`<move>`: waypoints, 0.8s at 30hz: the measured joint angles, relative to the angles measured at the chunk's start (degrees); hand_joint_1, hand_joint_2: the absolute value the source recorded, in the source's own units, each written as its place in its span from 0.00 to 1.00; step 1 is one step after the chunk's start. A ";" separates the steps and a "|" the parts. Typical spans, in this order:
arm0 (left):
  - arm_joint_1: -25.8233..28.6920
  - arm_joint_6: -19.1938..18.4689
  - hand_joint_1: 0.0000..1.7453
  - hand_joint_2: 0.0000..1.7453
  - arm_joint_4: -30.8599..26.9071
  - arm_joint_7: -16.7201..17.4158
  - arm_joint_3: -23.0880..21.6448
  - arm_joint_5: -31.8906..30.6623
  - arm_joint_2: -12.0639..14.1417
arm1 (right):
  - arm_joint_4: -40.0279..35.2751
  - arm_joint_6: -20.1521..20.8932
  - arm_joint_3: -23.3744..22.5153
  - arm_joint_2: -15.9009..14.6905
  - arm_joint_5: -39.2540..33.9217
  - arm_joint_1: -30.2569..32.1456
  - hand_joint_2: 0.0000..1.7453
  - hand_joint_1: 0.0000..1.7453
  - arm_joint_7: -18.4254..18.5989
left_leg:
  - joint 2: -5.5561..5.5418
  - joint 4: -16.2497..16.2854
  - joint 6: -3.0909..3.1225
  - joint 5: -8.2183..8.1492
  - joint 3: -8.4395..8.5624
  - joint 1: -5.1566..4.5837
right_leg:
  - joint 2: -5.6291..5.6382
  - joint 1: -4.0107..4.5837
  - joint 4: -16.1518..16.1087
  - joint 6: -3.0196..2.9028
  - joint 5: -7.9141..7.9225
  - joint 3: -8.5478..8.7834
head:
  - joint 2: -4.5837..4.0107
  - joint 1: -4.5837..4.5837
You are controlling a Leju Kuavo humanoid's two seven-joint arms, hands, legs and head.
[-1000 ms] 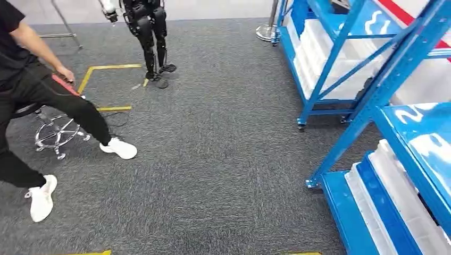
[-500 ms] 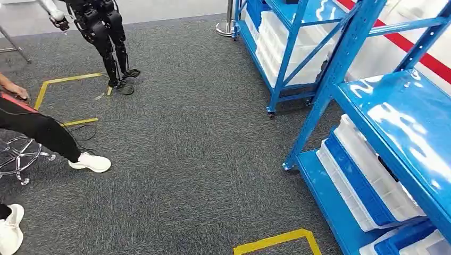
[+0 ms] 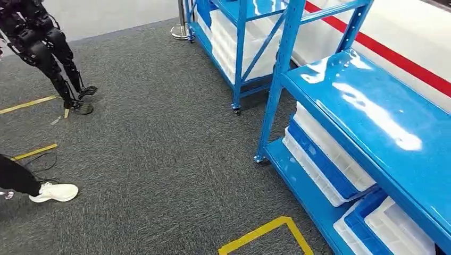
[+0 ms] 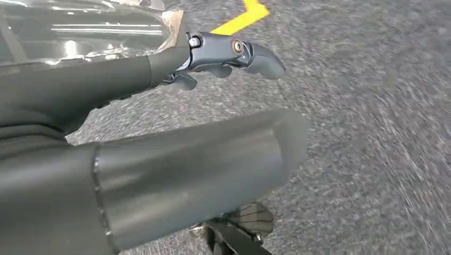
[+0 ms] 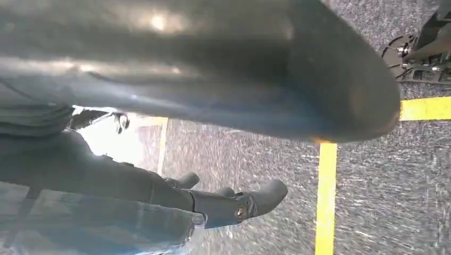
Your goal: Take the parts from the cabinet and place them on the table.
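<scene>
With both the left hand [image 4: 213,69] and right hand [image 5: 223,204] empty and fingers loosely apart, no part has left the blue cabinet [image 3: 367,117] at frame right.

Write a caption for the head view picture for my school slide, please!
Glossy blue metal shelving rack holding white plastic bins beside grey carpet, yellow floor tape below.

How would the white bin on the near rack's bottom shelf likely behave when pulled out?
The white bin looks like rigid plastic, so probably stiff. It sits on the glossy bottom shelf, so it likely slides easily. Contents are hidden; weight unclear.
</scene>
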 joint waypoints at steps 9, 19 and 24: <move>-0.44 0.04 0.00 0.00 -0.02 0.31 0.02 -0.50 -0.42 | 0.02 0.26 -0.28 -0.13 0.57 -0.05 0.00 0.00 0.02 | 1.79 -6.12 2.69 1.84 1.86 -0.53 | -3.14 0.22 8.68 1.07 -4.45 -6.18 | 0.00 0.48; -0.68 0.11 0.00 0.00 -0.04 0.61 0.00 -0.70 -0.55 | 0.02 0.35 -0.42 -0.24 0.63 -0.07 0.00 0.00 0.22 | 8.07 -5.71 0.65 0.53 2.98 -1.13 | -8.20 -0.32 -0.29 2.29 -0.69 -0.61 | 0.00 0.26; -1.00 0.15 0.00 0.00 -0.04 0.65 -0.02 -0.98 -0.52 | 0.00 0.35 -0.79 -0.24 0.63 -0.14 0.00 0.00 0.50 | 2.61 1.13 -0.78 -4.93 0.64 -0.13 | -5.15 -0.73 -0.46 0.12 -0.10 -0.13 | 0.00 0.20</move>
